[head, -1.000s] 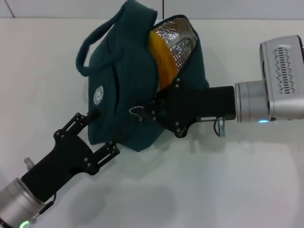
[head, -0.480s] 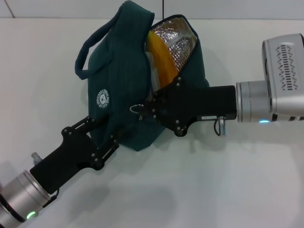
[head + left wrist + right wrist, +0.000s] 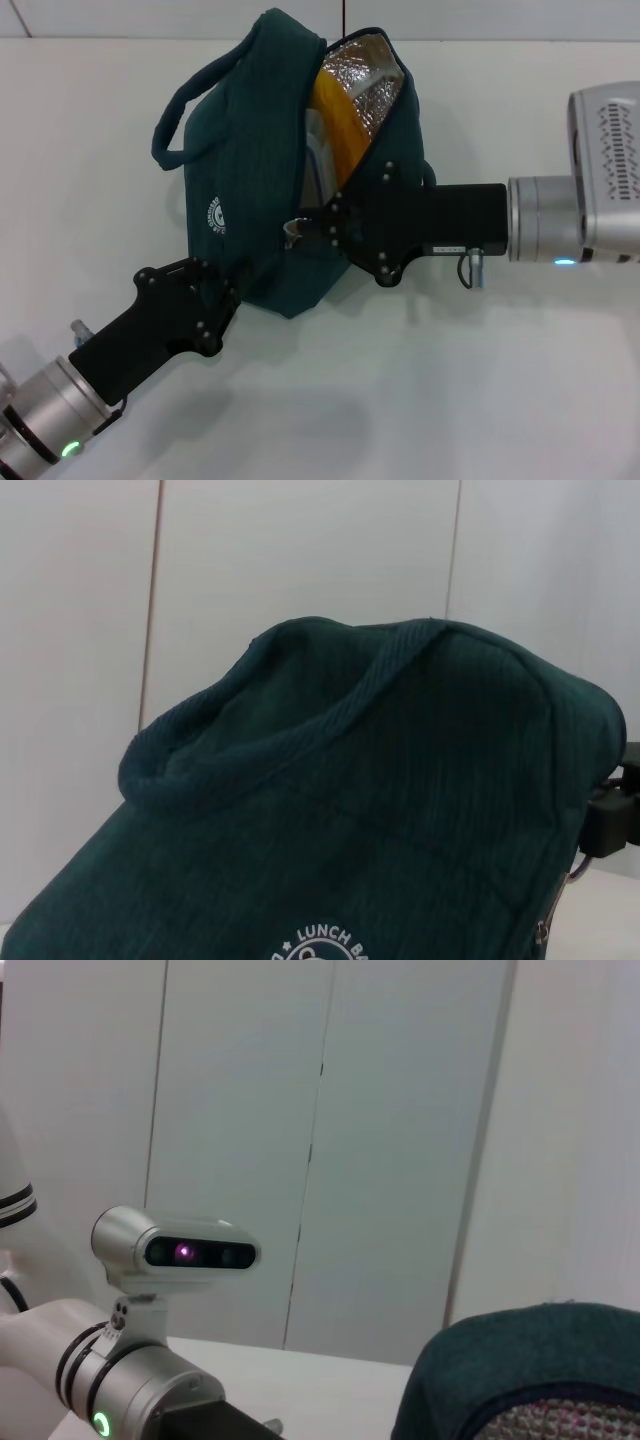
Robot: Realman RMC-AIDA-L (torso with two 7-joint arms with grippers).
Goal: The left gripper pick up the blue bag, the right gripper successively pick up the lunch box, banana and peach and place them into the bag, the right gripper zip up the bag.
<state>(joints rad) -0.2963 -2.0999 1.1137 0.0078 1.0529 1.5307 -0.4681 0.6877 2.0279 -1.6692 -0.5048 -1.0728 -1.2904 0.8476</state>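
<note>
Two grippers are working at the blue bag [image 3: 270,180], which is lying on the white table [image 3: 480,380] with its mouth partly open, foil lining showing. Inside, the banana [image 3: 335,125] is leaning against the lining. Reaching in from the right, the right gripper [image 3: 318,228] is pinching the metal zipper pull [image 3: 294,228]. Below, the left gripper [image 3: 222,290] is closing on the bag's lower corner.
</note>
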